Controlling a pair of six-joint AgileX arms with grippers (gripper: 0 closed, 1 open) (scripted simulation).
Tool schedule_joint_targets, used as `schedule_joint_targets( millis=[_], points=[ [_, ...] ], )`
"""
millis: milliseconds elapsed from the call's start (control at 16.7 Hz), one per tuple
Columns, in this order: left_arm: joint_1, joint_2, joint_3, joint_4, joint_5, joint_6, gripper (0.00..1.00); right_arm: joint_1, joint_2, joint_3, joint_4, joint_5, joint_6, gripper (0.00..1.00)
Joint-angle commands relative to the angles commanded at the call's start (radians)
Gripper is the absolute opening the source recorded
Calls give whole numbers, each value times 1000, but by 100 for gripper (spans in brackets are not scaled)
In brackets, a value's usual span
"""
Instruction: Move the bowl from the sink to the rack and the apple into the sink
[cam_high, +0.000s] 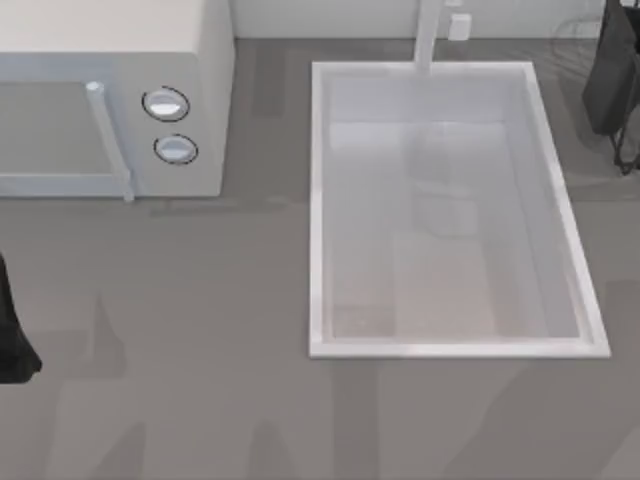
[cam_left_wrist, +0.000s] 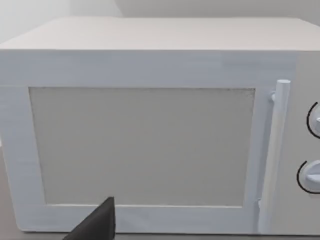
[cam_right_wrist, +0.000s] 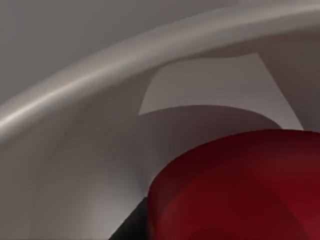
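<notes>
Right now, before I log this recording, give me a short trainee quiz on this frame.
1. True or false: the microwave has its door swung open.
2. What does the left wrist camera face? A) a dish rack B) the microwave front C) a blue bowl
3. Short answer: what colour is the rounded thing close to the right wrist camera?

Key: 1 false, the door is shut. 2 B. 3 red; it is probably the apple.
</notes>
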Motion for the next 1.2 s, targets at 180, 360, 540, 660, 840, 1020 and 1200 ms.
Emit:
schedule_joint_targets(
  millis=[180,360,540,660,840,1020,1200],
  points=[
    [0,0,0,0,0,0,100,0,0,0,0,0,0,47],
    [0,0,0,0,0,0,100,0,0,0,0,0,0,25],
    [0,0,0,0,0,0,100,0,0,0,0,0,0,2],
    [0,0,0,0,0,0,100,0,0,0,0,0,0,0],
    [0,0,0,0,0,0,100,0,0,0,0,0,0,0],
    [0,0,0,0,0,0,100,0,0,0,0,0,0,0],
    [0,0,0,0,0,0,100,-3,-97,23,-85,-10,22,0]
  ],
)
